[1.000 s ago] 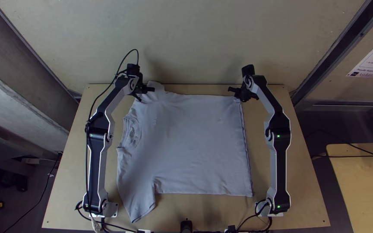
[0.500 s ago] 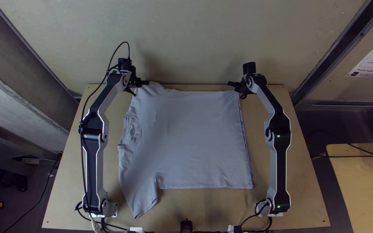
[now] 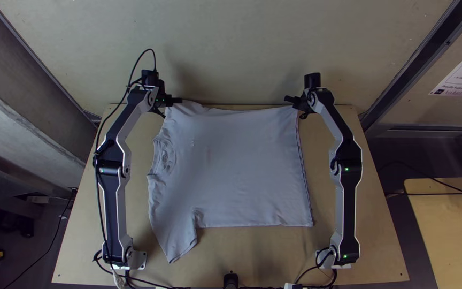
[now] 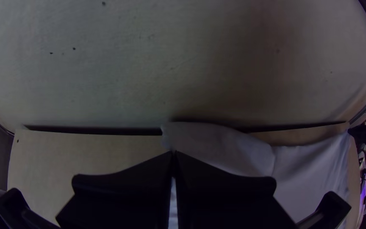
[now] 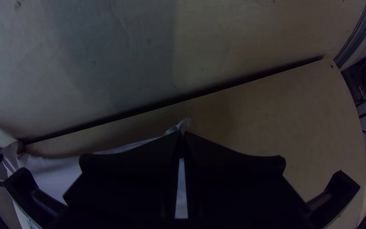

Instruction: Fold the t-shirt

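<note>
From where I stood, the pale grey short-sleeved cotton t-shirt (image 3: pixel 241 166) lay spread sideways across the light wooden table (image 3: pixel 263 254), between the two arms. Its round collar (image 3: pixel 166 155) faced the left arm, its hem (image 3: pixel 303 176) ran along the side nearer the right arm, and one sleeve (image 3: pixel 180 243) pointed toward the table's near edge.

The left gripper (image 3: pixel 170 106), with its wide flat black fingers, was at the shirt's far corner on the collar side. Its fingers were closed on the cloth around the other sleeve (image 4: pixel 217 144), and some of that fabric showed beyond their tips.

The black right gripper (image 3: pixel 297 106) was closed as well, pinching the far corner at the hem end. A small peak of cloth (image 5: pixel 185 123) poked out past its fingertips.

Beyond the table's far edge stood a pale, flat wall (image 3: pixel 231 53).
</note>
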